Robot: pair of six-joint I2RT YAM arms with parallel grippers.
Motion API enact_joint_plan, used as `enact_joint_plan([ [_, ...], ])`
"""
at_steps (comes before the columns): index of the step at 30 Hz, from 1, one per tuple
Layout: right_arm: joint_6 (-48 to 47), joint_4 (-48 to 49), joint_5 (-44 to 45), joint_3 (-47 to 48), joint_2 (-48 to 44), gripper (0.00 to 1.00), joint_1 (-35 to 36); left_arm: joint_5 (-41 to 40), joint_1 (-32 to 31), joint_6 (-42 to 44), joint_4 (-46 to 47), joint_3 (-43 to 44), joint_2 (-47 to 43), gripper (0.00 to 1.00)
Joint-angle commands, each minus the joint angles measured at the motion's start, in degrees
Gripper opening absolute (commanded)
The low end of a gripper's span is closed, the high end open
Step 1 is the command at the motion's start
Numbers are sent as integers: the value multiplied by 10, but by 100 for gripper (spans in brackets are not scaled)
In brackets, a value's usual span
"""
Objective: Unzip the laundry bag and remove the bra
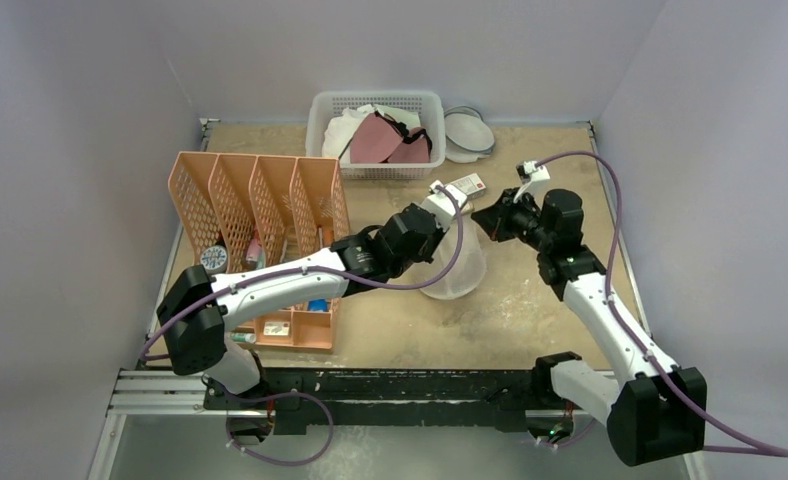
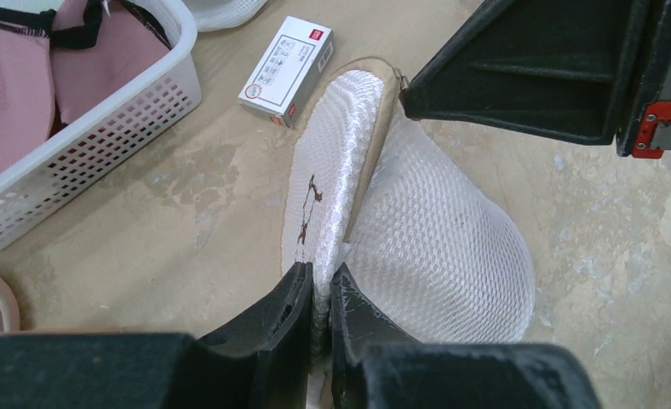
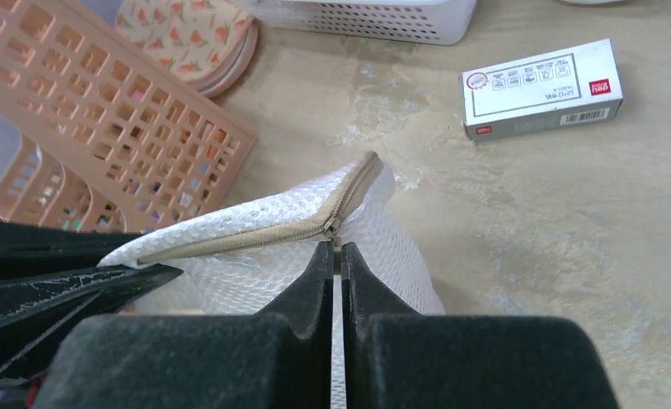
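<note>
Sandy, mottled table: both arms are mounted at its near edge and are reached inward to the middle.

Item 1, laundry bag: white mesh, domed, set at the table's middle, just right of a peach slotted file organiser. It is stood on edge with the zipped rim uppermost. The flat face, marked with a small dark squiggle, is turned to one side and the dome to the other. A tan zip is seen closed along the visible stretch of rim. The contents cannot be made out through the mesh.

Item 2, left gripper: the black fingers are pressed almost together, with the rim of the case pinched between them at one end.

Item 3, right gripper: it is placed at the opposite end of the rim, facing the left one. The fingers are closed to a thin slit, and the zip pull is caught at their tips.

Item 4, small white carton: printed, with a red corner mark, laid flat just beyond the case and apart from it.

Item 5, white perforated basket: set at the far edge; rose-mauve cups with black straps are held in it.

Item 6, white grey-rimmed mesh bags: stacked right beside the basket.
</note>
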Motion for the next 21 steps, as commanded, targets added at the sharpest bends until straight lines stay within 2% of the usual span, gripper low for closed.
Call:
enact_joint_plan([
  [1, -87, 10, -61, 32, -2, 0, -25, -20, 1, 16, -14, 34, -17, 19],
  [4, -90, 33, -144, 25, -20, 0, -24, 26, 1, 10, -10, 31, -27, 29],
  [8, -79, 50, -185, 16, -37, 0, -22, 94, 1, 0, 5, 22, -44, 39],
  [13, -66, 57, -217, 20, -26, 0, -7, 121, 2, -21, 18, 20, -52, 42],
  [21, -57, 68, -194, 36, -8, 0, 54, 69, 5, -37, 7, 31, -39, 42],
])
